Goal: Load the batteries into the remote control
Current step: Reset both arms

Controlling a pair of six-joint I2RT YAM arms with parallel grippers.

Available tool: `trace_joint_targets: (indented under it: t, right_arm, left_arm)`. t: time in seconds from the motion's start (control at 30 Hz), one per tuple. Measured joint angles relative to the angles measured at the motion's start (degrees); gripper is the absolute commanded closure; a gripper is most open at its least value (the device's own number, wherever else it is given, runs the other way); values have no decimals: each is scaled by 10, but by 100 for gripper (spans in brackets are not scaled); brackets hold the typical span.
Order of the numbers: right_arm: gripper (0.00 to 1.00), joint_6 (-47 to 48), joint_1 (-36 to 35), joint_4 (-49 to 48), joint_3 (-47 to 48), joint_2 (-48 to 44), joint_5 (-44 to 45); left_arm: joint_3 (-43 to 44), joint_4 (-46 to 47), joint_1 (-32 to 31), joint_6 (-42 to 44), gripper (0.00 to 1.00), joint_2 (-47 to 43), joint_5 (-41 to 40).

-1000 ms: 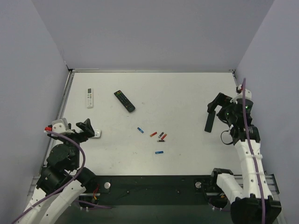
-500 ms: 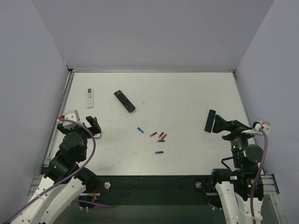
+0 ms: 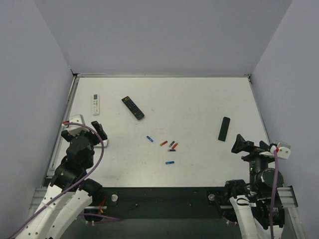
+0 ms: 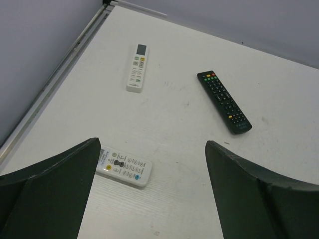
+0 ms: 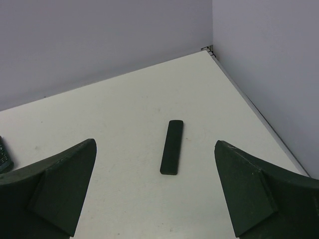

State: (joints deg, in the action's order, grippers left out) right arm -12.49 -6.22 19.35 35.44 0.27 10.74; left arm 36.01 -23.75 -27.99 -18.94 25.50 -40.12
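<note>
From above I see the remote control (image 3: 224, 129) lying free on the table's right and the batteries (image 3: 168, 145) scattered mid-table; left wrist shows the left gripper (image 4: 152, 143) spread empty near a white remote (image 4: 123, 166); right wrist shows the right gripper (image 5: 155, 143) spread empty, short of the remote control.

Desk (image 4: 169, 129), white. Short white remote (image 4: 123, 167) between the left arm's jaws, nearer the left-hand one. Long white remote (image 4: 137, 75) and black buttoned remote (image 4: 224, 101) farther ahead.
</note>
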Motion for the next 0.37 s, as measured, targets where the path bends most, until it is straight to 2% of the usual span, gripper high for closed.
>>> trace_joint_targets:
  t: [0.37]
  right_arm:
    - [0,32,-25,19,8,0,43]
  left_arm:
    - [-10,8,39,-1,3,-16,19]
